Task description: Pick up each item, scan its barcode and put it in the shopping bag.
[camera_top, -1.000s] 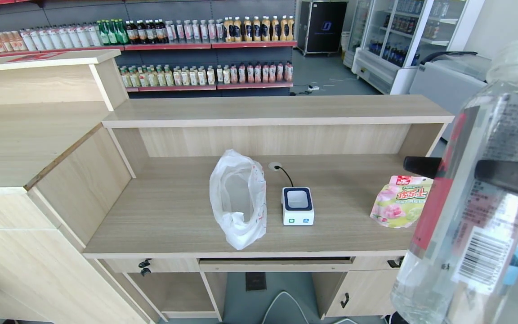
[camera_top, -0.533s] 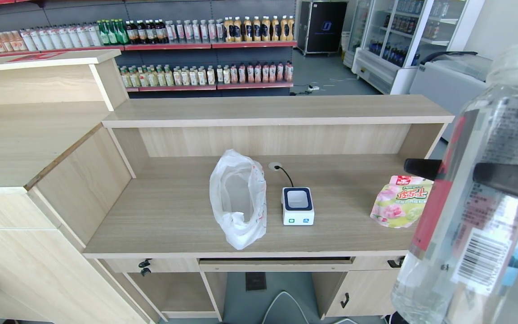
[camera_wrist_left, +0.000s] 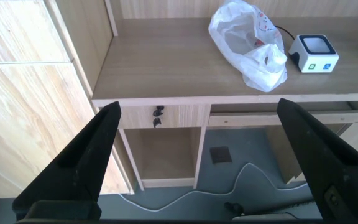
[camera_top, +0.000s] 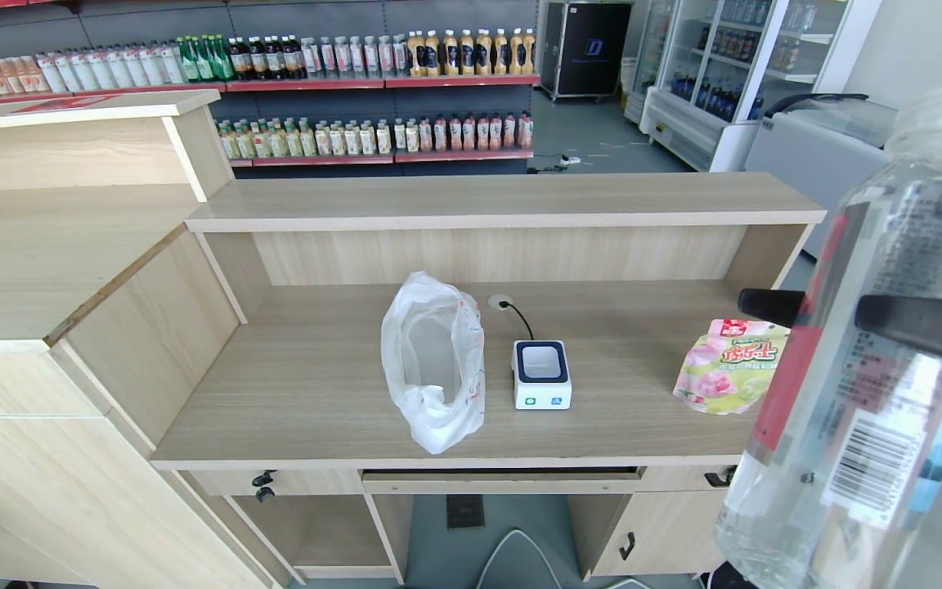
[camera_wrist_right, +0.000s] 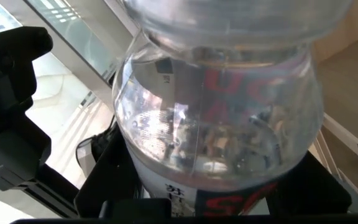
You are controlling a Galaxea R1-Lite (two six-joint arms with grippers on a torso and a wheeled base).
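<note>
The right gripper (camera_top: 802, 309) grips the clear bottle (camera_top: 904, 221) — clamped across its middle, just above the barcode (camera_top: 872, 458).

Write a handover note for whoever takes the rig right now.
Right tool: shut on the clear bottle, held up at the right end of the counter, away from the scanner.
Left tool: open, holding nothing, in front of the counter's left part.
Shopping bag stands open just left of the scanner; snack pouch lies on the counter to its right.
Done: bottle picked up.
Left: scan and bag the bottle, then the pouch.
</note>
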